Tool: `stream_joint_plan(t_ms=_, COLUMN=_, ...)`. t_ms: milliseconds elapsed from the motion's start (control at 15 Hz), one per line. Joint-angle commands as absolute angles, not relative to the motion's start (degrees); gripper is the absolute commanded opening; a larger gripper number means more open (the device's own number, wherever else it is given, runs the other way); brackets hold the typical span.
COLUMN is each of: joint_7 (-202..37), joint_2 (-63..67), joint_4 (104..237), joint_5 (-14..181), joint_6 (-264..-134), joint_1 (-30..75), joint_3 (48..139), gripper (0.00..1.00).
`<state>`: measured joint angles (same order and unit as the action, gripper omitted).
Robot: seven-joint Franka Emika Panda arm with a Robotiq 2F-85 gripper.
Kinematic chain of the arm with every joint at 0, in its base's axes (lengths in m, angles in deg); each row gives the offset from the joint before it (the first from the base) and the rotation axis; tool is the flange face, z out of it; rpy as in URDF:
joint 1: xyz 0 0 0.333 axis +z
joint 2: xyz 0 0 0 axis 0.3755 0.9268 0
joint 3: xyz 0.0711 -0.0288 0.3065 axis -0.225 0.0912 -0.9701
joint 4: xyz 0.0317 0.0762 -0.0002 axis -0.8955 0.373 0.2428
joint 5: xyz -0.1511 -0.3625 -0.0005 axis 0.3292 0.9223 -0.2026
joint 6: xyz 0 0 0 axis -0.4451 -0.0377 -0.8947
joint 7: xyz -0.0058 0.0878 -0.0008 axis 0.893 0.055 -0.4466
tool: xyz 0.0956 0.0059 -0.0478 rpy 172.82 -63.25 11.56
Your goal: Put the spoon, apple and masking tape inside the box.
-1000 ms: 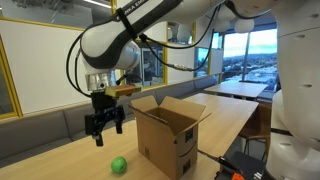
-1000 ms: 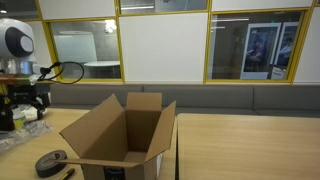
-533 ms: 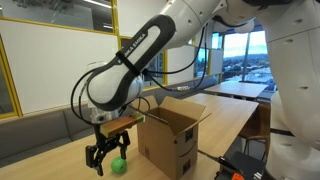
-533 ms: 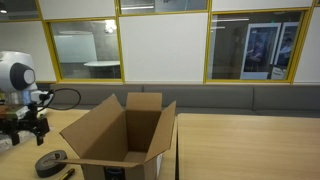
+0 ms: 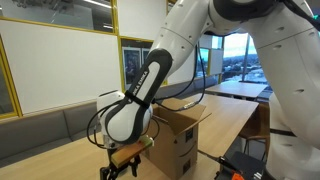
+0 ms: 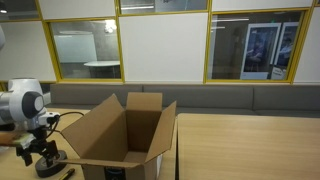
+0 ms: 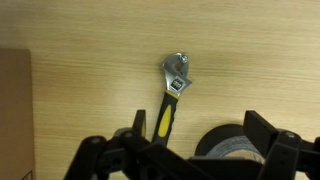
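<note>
- What's different from a second ago?
- The arm has dropped from well above the table (image 5: 55,160) to just over it. The gripper (image 5: 121,170) now hangs low beside the box (image 5: 175,135), its fingers spread wide and holding nothing.
- Over what?
- The roll of tape (image 7: 225,146). It lies partly between the fingers, with the yellow-handled wrench (image 7: 172,95), likely the task's "spoon", just beyond. I'd judge the tape goes first.
- The apple?
- Out of sight, probably hidden behind the arm. The box looks empty so far.
- Room to move?
- The box stands at the table's side edge, close by the gripper. There's bare surface away from it, but the raised flaps must be cleared
</note>
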<state>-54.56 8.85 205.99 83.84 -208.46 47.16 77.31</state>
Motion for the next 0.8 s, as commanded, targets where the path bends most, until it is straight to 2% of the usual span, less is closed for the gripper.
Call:
stream_joint_plan(t_ms=0, joint_7=-50.96, joint_2=13.67, joint_4=204.53, joint_5=85.88, joint_6=-211.95, joint_1=50.31, joint_3=80.04, gripper=1.0)
stream_joint_plan(t_ms=733, joint_7=-50.0, joint_2=26.64, joint_4=197.06, joint_5=84.45, joint_6=-213.47, joint_1=54.12, joint_3=85.02, gripper=1.0)
